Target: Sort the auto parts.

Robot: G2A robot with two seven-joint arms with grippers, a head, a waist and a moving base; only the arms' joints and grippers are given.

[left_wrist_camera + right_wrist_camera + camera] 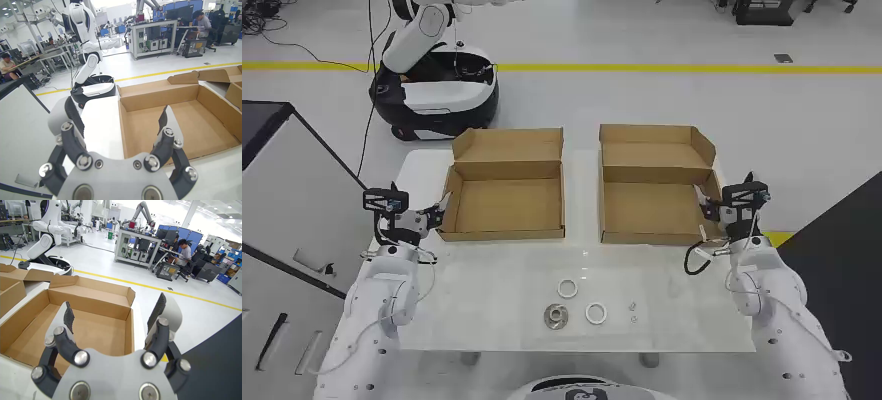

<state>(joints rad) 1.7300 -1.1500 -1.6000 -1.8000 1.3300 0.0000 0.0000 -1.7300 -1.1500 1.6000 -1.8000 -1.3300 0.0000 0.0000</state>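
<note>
One white ring point(567, 288), a second white ring point(596, 313) and a grey metal disc point(555, 316) lay close together near the front of the tabletop point(492, 300), with tiny pieces point(632, 305) just beside them. All looked stiff and light, the disc likely heavier and slick; pinching across each rim seemed safest. Behind them stood the left box point(504, 205) and the right box point(657, 205). The left end effector point(119, 117) and the right end effector point(114, 311) hung wide open, holding nothing, at the boxes' outer sides.
</note>
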